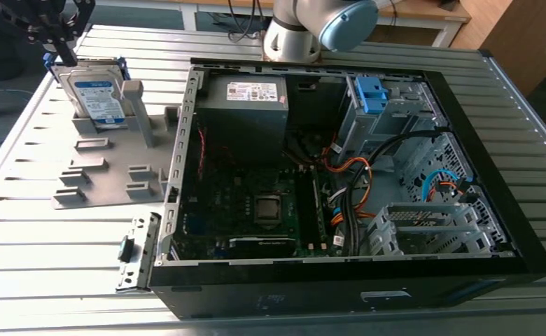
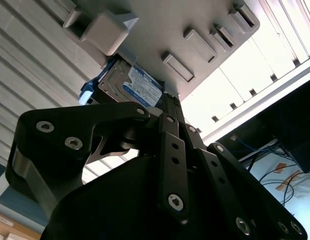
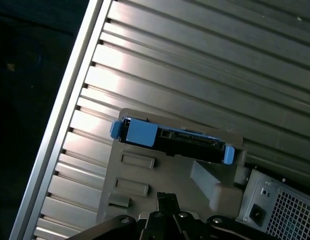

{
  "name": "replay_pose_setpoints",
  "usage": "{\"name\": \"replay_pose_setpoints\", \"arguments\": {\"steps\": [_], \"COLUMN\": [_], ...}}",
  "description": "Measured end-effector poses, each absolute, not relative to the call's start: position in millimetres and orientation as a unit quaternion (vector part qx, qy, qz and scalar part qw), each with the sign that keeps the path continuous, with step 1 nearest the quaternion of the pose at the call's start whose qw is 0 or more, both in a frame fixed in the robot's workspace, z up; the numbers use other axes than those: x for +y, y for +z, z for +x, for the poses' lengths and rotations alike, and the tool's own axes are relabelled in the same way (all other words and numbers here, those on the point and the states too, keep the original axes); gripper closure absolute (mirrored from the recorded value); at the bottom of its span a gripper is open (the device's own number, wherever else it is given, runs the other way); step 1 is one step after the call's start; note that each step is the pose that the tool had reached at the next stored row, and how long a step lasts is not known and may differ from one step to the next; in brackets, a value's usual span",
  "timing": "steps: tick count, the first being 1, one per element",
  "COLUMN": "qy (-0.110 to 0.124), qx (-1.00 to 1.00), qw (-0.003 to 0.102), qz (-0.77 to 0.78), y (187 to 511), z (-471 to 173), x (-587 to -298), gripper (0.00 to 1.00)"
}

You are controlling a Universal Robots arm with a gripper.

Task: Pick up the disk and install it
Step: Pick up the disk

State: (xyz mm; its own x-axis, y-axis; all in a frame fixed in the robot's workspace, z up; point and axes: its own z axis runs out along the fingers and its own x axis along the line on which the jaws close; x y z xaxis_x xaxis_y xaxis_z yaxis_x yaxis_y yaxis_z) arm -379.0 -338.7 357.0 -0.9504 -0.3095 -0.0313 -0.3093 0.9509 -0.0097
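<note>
The disk sat upright in a slot of the grey holder plate at the upper left of the exterior view, label facing the camera and blue carrier frame round its edges. It was well apart from the open computer case that took up the middle and right. The gripper hung just above the disk's upper left corner. It was clenched, but it didn't look to be carrying anything. In both wrist views the gripper pointed down toward the disk's top edge.

What worried us, and this is just our read:
- The gripper looked off toward one corner rather than over the middle, so a grab from there could land on the plastic frame instead of the metal body and slip or twist.
- The holder's upright post stood just beside the disk, so a tilted lift might wedge it and drag the whole plate across the ribbed counter.
- Inside the case, the orange and black cables ran right below the drive cage with the blue bracket, so a snag seemed likely there.

As for writing, the disk had a white and blue label and the power supply carried a white sticker, but we couldn't make out any words on either.
</note>
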Motion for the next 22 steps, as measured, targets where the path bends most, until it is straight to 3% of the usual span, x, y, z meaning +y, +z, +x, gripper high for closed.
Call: {"name": "replay_pose_setpoints", "arguments": {"steps": [22], "qy": [-0.001], "qx": [0.977], "qw": [0.016], "qz": [-0.214], "y": [357.0], "z": [-379.0], "x": [-338.7], "gripper": [0.89]}}
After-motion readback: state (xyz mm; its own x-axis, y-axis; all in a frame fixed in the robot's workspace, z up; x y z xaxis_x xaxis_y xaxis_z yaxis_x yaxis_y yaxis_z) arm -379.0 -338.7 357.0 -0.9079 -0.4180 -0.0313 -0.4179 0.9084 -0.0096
